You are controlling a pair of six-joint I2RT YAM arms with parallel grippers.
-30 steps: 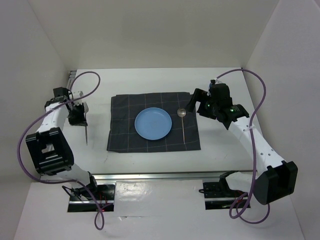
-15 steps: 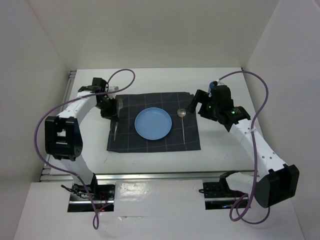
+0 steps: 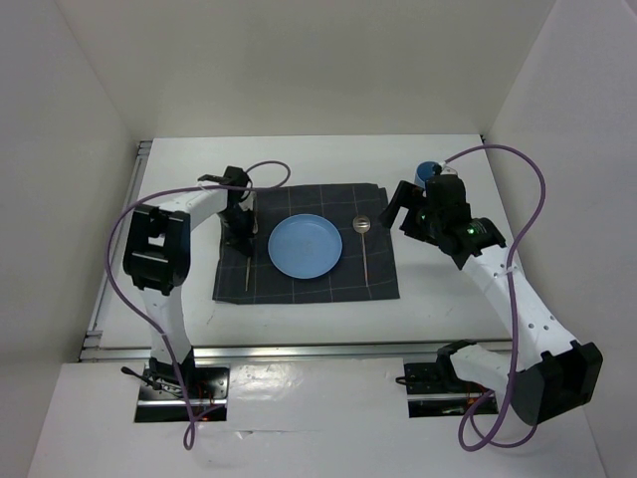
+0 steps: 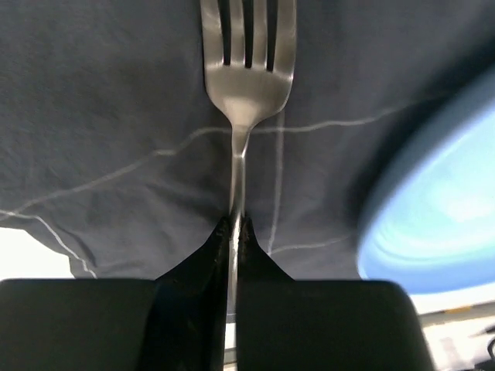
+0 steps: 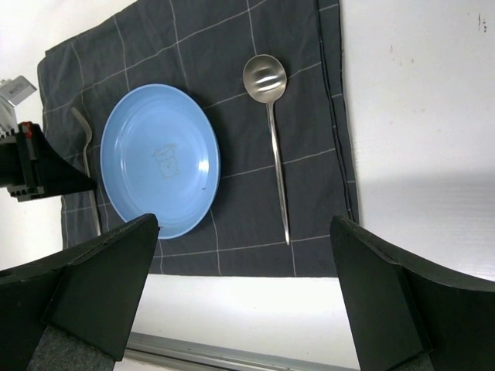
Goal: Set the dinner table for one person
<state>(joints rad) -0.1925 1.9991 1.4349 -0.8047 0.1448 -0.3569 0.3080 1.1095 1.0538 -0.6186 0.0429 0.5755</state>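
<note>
The left claw (image 4: 233, 228), clamped on the fork (image 4: 247, 85), holds it on the plate's (image 4: 433, 209) side toward the table's (image 3: 299, 159) left edge, presumably to balance the spoon (image 5: 272, 147) opposite; the right claw (image 5: 244, 232) gapes empty.

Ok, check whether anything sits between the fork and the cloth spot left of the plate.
Nothing visible does. The left end effector grips the fork by its handle over bare cloth; the blue plate lies beside it, apart from the tines.
</note>
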